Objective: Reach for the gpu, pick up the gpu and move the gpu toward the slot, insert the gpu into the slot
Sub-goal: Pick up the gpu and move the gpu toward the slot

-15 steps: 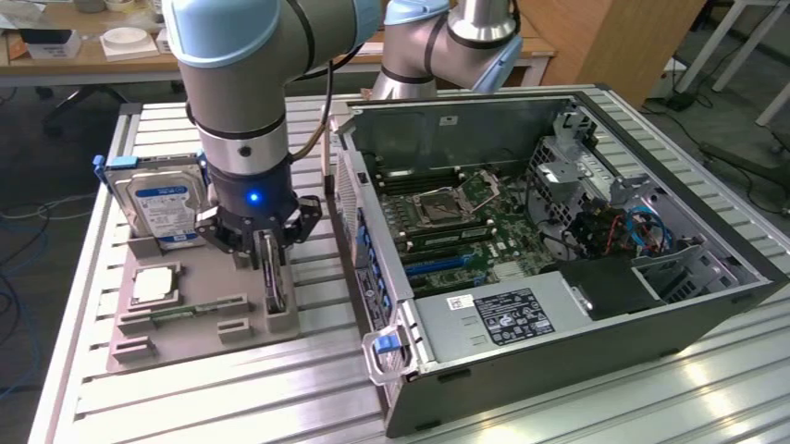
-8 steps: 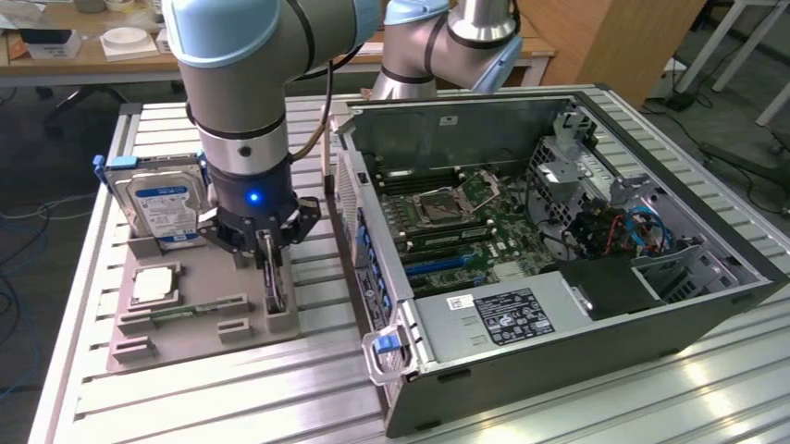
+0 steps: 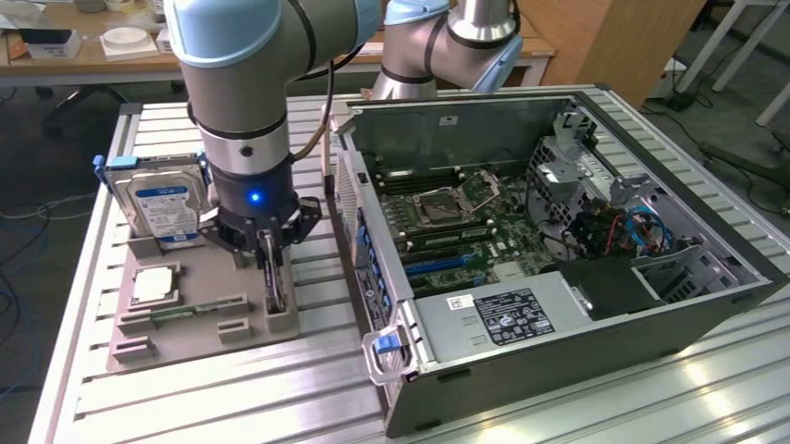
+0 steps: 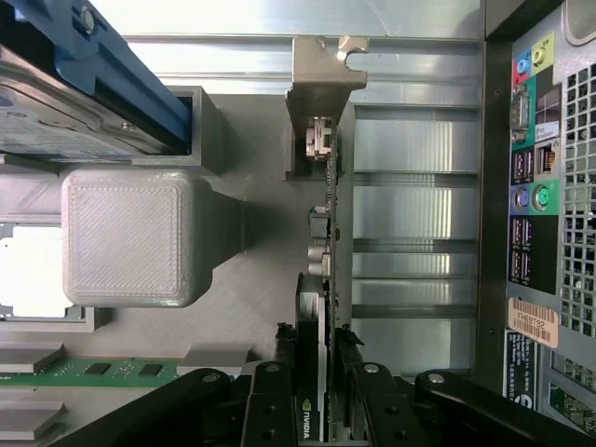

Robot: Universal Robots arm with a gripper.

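Your gripper (image 3: 273, 291) was down over the grey holder (image 3: 210, 273) on the exterior view's left, beside the open case (image 3: 593, 351). The gpu (image 4: 326, 233) stood on its edge in that holder. In the wrist view you saw it edge-on, running away from the fingers (image 4: 275, 405) to its silvery bracket (image 4: 321, 79) at the far end. The jaws were narrow, one finger on each face of the card, pressed against it near its end opposite the bracket. The card sat low in the holder's groove, and nothing showed it lifted clear.

Around your grip, the drive (image 3: 163, 205) with its blue label stood upright in the holder, on the exterior view's left of the arm. A square processor (image 3: 155, 285) lay flat in front of it, and a green memory stick (image 3: 185, 314) lay nearer the holder's front edge. The holder rested on the ribbed metal table (image 3: 185, 398).

The case lay on its side with the board (image 3: 494, 231) exposed, and a blue strip (image 3: 438, 265) showed on the board. The gpu was outside the case, just beyond its rear wall, whose ports (image 4: 521, 223) you could see alongside the card in the wrist view.
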